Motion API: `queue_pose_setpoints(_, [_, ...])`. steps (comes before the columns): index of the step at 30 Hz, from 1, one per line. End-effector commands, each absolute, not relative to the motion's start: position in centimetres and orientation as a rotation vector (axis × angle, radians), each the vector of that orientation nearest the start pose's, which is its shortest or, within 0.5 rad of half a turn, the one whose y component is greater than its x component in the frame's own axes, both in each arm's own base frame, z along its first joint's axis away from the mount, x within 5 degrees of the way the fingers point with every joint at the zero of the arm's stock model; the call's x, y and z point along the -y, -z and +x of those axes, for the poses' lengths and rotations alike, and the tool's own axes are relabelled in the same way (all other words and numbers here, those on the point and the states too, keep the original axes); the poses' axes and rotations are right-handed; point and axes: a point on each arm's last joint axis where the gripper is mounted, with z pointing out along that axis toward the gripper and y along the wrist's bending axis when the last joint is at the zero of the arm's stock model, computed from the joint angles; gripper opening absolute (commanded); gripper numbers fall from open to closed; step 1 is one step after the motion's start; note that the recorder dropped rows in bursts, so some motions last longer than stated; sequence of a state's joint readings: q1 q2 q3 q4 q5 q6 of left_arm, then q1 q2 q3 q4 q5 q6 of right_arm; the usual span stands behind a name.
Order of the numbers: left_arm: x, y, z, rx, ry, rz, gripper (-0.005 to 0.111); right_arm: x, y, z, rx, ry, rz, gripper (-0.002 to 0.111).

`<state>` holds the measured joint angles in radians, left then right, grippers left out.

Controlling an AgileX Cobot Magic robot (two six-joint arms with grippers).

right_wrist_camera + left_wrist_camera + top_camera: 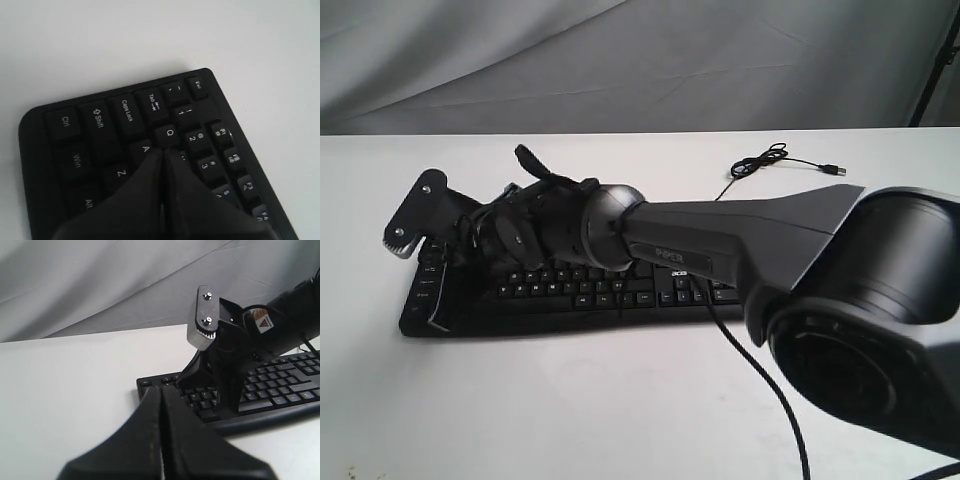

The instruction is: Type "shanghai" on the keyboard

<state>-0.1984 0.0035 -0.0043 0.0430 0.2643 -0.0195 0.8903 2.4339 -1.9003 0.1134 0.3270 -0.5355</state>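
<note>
The black keyboard (620, 290) lies across the white table, its thin USB cable (760, 160) coiled behind it. My right arm reaches across it to its left end. The right gripper (440, 300) is shut with nothing between its fingers. In the right wrist view the right gripper (162, 152) has its tips over the keyboard (100, 125), right beside the A and Q keys, hiding the keys beneath. I cannot tell whether they touch a key. My left gripper (161, 390) is shut and empty, hovering off the left end of the keyboard (280, 390). It is not seen in the exterior view.
A grey screwed plate (415, 212) on the right wrist sticks up over the keyboard's left end. The right arm's thick body (860, 300) fills the right foreground, and its cable (760, 380) trails over the table. A grey cloth backdrop hangs behind.
</note>
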Motion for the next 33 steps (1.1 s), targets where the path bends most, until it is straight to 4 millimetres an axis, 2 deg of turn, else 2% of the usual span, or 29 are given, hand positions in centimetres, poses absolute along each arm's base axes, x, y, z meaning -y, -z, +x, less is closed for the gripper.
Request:
queue_pose_setpoints(1, [1.0,-19.0,5.4,-1.735,0.124,0.185,0.000,-42.4,-11.6,34.0,-1.838,-0.284,-1.445,0.000])
queue_pose_setpoints(12, [1.0,-19.0,5.4,-1.735,0.124,0.185,0.000,-42.6,-10.5,34.2,-1.812,-0.274,-1.440,0.000])
queue_pose_setpoints(33, [1.0,-19.0,5.4,-1.735,0.124,0.185,0.000,-42.5,-10.0,34.1,-1.791,-0.244,-1.513,0.000])
